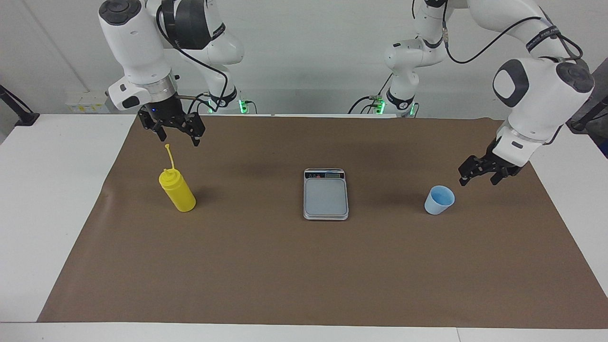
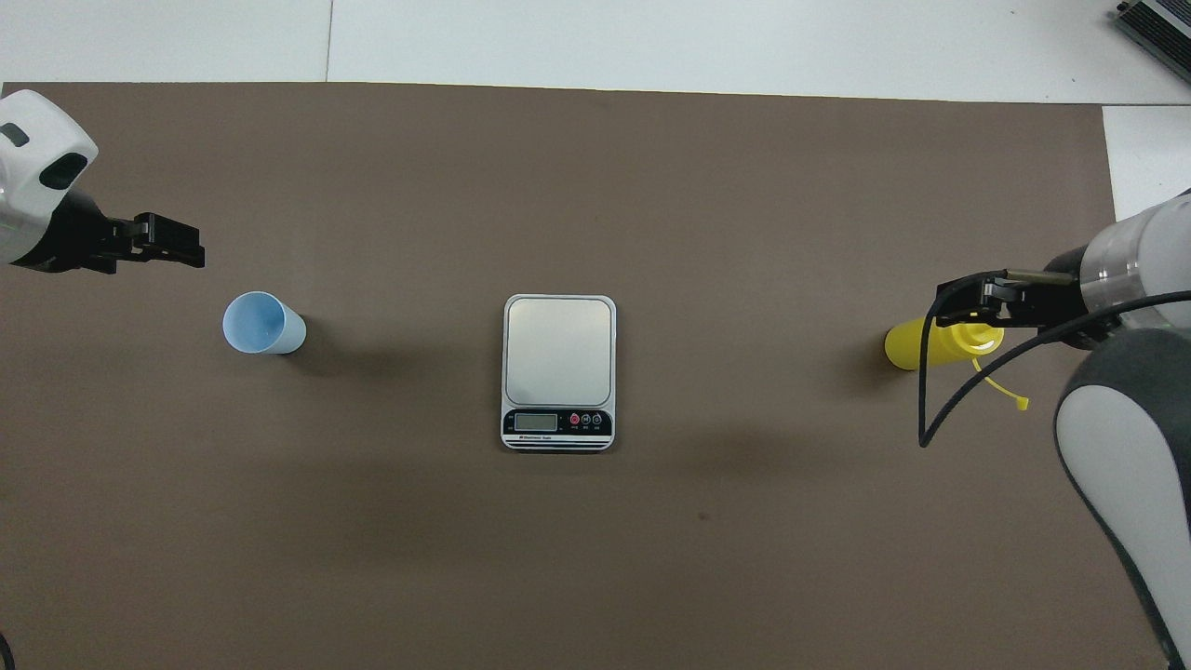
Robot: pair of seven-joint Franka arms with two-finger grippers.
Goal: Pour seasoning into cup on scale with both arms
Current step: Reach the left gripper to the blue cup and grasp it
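The light blue cup stands upright on the mat toward the left arm's end; it also shows in the overhead view. My left gripper is open and empty, well above the mat to the side of the cup and apart from it; it shows in the overhead view too. The silver-grey scale lies bare at the middle, its display strip nearest the robots. The yellow seasoning bottle stands upright toward the right arm's end. My right gripper is open and empty, above the bottle's nozzle.
A brown mat covers most of the white table. A black cable hangs from the right arm's wrist over the bottle.
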